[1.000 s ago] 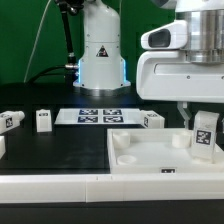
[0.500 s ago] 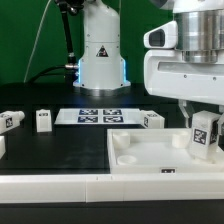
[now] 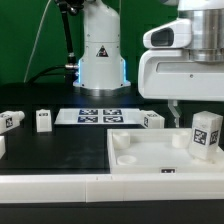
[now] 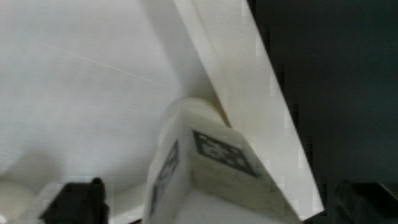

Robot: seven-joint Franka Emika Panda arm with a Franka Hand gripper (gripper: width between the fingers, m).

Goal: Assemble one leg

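Observation:
The leg (image 3: 205, 135), a white post with a black-and-white tag, stands upright at the right-hand corner of the large flat white square piece (image 3: 140, 152) in the exterior view. My gripper (image 3: 198, 112) hangs over it, with one finger (image 3: 172, 113) clear of the leg's side. In the wrist view the leg (image 4: 210, 160) rises between the two dark fingertips (image 4: 80, 202), which stand wide apart without touching it. The gripper (image 4: 222, 205) is open and holds nothing.
Three more white tagged legs lie on the black table: one (image 3: 11, 120) at the exterior view's left, one (image 3: 43, 120) beside it, one (image 3: 153, 120) behind the square piece. The marker board (image 3: 98, 116) lies in front of the robot base (image 3: 100, 55).
The fingers have spread apart and let go of the leg. The finger that was against the leg's side has moved away to the exterior view's left. The leg stays standing.

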